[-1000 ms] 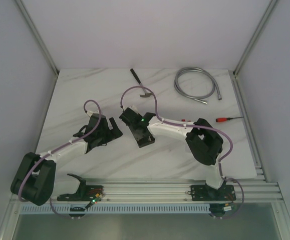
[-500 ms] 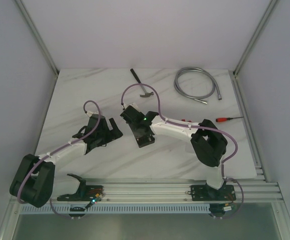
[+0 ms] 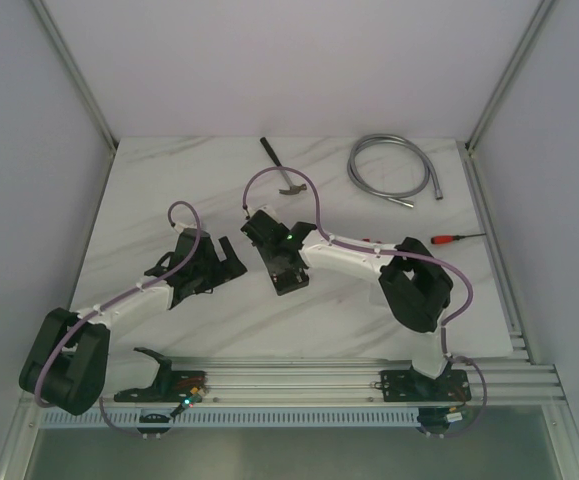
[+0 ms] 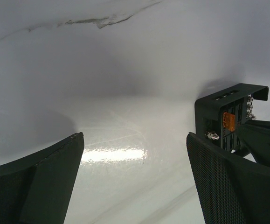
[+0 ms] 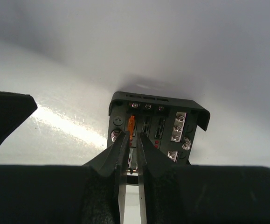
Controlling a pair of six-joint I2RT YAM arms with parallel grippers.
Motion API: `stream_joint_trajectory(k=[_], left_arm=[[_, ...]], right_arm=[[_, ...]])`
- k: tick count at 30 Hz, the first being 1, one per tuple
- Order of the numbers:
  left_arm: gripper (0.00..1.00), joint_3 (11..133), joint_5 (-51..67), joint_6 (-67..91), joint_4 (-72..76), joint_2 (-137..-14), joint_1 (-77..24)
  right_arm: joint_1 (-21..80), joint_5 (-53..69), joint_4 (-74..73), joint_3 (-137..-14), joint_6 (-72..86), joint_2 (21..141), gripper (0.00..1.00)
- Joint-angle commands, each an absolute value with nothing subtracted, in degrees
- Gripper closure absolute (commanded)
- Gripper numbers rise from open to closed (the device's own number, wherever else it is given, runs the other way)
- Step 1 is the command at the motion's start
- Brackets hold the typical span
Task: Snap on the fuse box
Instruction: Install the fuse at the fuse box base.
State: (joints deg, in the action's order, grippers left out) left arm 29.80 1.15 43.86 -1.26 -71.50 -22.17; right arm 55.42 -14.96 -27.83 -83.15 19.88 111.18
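Bright diffuse light; table [image 4: 125, 70] glare; soft shadows.

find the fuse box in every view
top external: fuse box at the centre of the table, mostly hidden under the right gripper
left wrist: right edge, mid-height
right wrist: centre, just beyond the fingertips
shared landmark: the orange fuse in its slot, visible in both wrist views

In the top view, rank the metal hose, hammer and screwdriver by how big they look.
1. The metal hose: its coil is clearly the largest.
2. The hammer and the screwdriver: they look about equal in length, so no ranking; the hammer's head only makes it slightly bulkier.
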Motion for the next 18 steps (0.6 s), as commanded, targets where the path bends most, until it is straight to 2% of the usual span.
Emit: stream_joint_trajectory(k=[1,18], left_arm=[[0.00,29.3,2.5,44.0,-0.1,-71.6,-21.9],[0.00,29.7,3.8,44.4,0.7,-73.2,-21.9]], right_arm=[[55.1,-14.2,-27.2,-84.4,19.6,112.5,0.82],[54.1,-12.2,-27.6,-81.1,19.6,111.8,0.89]])
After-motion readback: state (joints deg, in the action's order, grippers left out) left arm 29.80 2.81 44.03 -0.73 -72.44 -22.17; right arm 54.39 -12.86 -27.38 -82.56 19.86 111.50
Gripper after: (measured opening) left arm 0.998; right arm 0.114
